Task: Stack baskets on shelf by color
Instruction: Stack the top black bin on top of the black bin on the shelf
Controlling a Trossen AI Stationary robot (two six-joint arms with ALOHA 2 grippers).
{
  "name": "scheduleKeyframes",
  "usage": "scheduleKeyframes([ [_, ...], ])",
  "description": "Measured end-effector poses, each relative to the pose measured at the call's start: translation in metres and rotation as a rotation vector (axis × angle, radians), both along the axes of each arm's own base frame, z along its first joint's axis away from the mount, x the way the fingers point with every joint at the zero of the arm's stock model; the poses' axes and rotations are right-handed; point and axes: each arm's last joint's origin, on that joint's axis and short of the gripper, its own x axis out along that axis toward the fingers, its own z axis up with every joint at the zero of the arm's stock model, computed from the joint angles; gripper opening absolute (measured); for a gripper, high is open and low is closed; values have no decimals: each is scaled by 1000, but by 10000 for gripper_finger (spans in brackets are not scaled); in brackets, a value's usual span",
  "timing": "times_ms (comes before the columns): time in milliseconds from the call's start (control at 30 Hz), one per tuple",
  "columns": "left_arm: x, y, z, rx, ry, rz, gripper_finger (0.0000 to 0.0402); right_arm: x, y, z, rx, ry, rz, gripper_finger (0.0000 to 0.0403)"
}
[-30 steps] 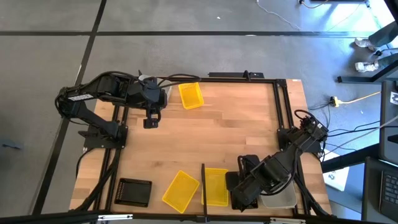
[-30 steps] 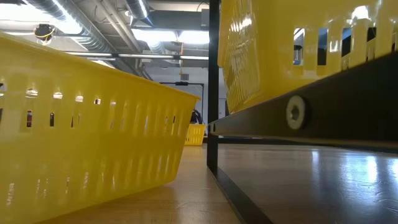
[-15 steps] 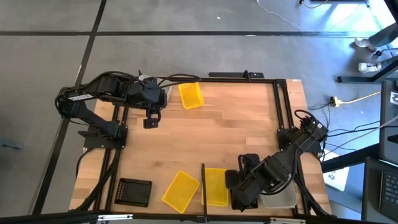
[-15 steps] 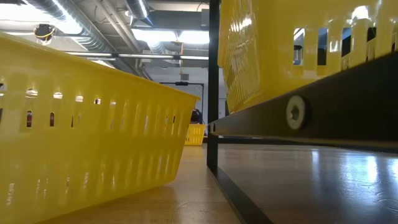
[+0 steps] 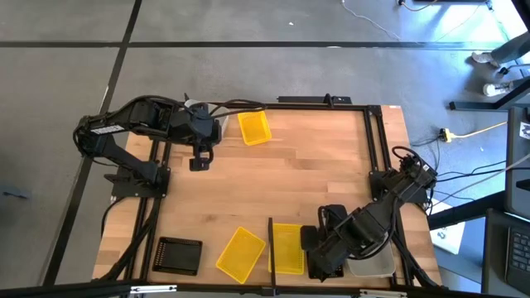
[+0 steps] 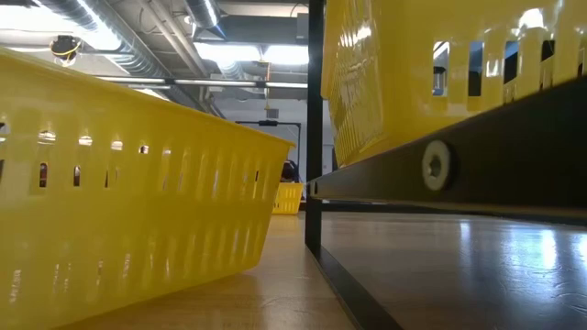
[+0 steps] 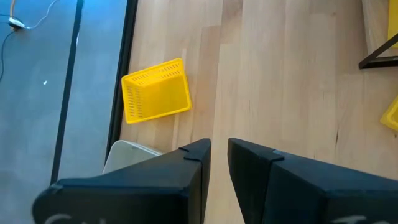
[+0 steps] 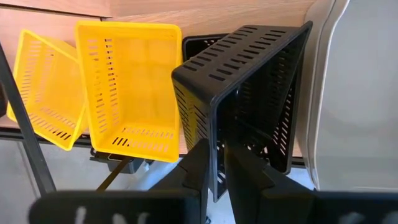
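My right gripper (image 5: 319, 258) is at the near right, shut on a black mesh basket (image 8: 249, 93) that it holds tilted above the shelf area. Beside it, a yellow basket (image 5: 287, 247) sits right of the shelf's dark divider (image 5: 270, 236), and a translucent grey-white basket (image 5: 373, 263) lies to the right. Another yellow basket (image 5: 241, 253) lies slanted left of the divider, a black basket (image 5: 180, 255) farther left. My left gripper (image 5: 199, 161) hangs over the far left of the table, its fingers a narrow gap apart around nothing. A third yellow basket (image 5: 254, 127) rests at the far edge. My right gripper pinches one slotted wall of the black basket at its rim (image 8: 217, 163) between its two fingers, one finger inside the basket and one outside. The fingers point steeply down. The basket is tipped onto its side, its open mouth facing the translucent basket.
A whitish basket (image 7: 134, 158) sits at the table's far left edge beneath my left arm. Dark frame rails (image 5: 374, 141) run along the table's sides. Bare plank tabletop (image 5: 290, 174) spreads across the middle. In the low view, yellow basket walls (image 6: 128, 183) fill the foreground.
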Motion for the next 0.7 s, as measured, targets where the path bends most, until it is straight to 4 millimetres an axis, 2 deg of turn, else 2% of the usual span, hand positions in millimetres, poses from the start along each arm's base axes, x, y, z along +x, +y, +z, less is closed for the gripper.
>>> scheduleKeyframes([
  [333, 0, 0, 0, 0, 1, -1, 47, 1, 1, 0, 8, -9, 0, 48],
  [533, 0, 0, 0, 0, 1, -1, 47, 4, 4, -21, 0, 12, 1, 48],
  [700, 0, 0, 0, 1, 0, -1, 47, 5, 3, -30, -21, 20, 6, 48],
])
